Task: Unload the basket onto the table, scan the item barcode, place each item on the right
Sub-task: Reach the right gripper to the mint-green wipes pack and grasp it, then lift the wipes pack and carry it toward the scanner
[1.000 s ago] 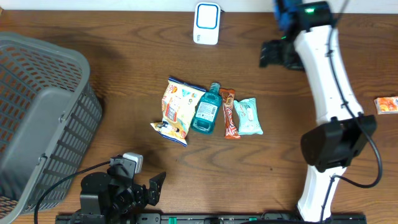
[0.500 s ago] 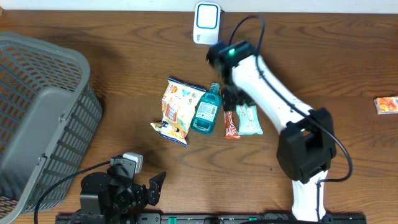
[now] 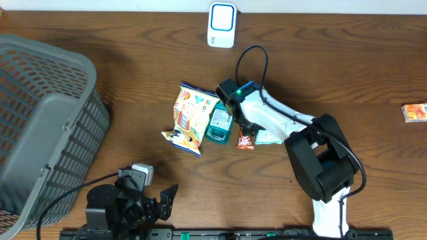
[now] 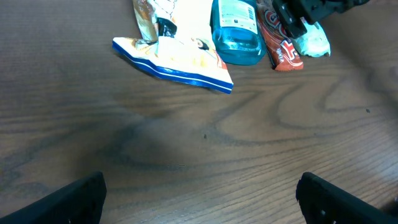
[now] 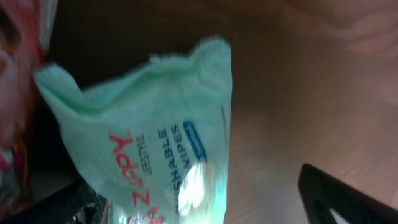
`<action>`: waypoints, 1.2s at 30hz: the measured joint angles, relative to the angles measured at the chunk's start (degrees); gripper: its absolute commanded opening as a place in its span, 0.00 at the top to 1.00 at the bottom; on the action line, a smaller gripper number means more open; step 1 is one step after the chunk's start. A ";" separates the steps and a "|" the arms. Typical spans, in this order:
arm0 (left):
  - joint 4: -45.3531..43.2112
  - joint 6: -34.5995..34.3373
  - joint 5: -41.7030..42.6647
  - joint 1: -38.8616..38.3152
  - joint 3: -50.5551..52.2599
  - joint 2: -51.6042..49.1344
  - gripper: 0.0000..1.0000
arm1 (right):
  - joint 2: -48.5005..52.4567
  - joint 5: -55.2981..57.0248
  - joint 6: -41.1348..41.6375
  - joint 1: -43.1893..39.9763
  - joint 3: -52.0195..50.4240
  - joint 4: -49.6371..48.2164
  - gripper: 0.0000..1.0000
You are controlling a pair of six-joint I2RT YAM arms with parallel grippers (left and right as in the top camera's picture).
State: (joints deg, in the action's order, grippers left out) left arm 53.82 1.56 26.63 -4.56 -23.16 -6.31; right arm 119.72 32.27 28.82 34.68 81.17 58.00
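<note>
Four items lie in a row mid-table: a chips bag (image 3: 188, 119), a blue bottle (image 3: 219, 120), a red candy bar (image 3: 245, 140) and a green wipes pack (image 3: 271, 137). My right gripper (image 3: 251, 127) is low over the candy bar and wipes pack. In the right wrist view the wipes pack (image 5: 161, 143) fills the space between the wide-apart jaws of the open right gripper (image 5: 205, 208). The white scanner (image 3: 221, 25) stands at the table's back edge. My left gripper (image 4: 202, 205) hangs open over bare wood near the front, with the chips bag (image 4: 180, 59) and bottle (image 4: 236, 31) ahead of it.
A grey plastic basket (image 3: 40, 120) takes up the left side. A small orange box (image 3: 415, 111) lies at the far right edge. The left arm's base (image 3: 127, 203) sits at the front left.
The right arm has swung from the back right corner down over the row of items, ending on the wipes pack. The left arm has not moved.
</note>
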 measured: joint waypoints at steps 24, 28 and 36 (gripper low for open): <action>0.00 0.00 0.00 0.00 0.00 0.00 0.02 | -3.02 -0.35 -1.55 -0.37 -9.38 -4.04 0.74; 0.00 0.00 0.00 0.00 0.00 0.00 0.02 | -2.93 -0.79 -1.97 -0.46 -10.29 -4.22 0.99; 0.00 0.00 0.00 0.00 0.00 0.00 0.02 | -3.39 -9.73 -11.58 -4.26 -6.84 -0.92 0.99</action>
State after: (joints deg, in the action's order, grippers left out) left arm 53.82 1.56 26.63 -4.56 -23.16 -6.31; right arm 116.33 22.55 17.23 30.41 74.32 57.08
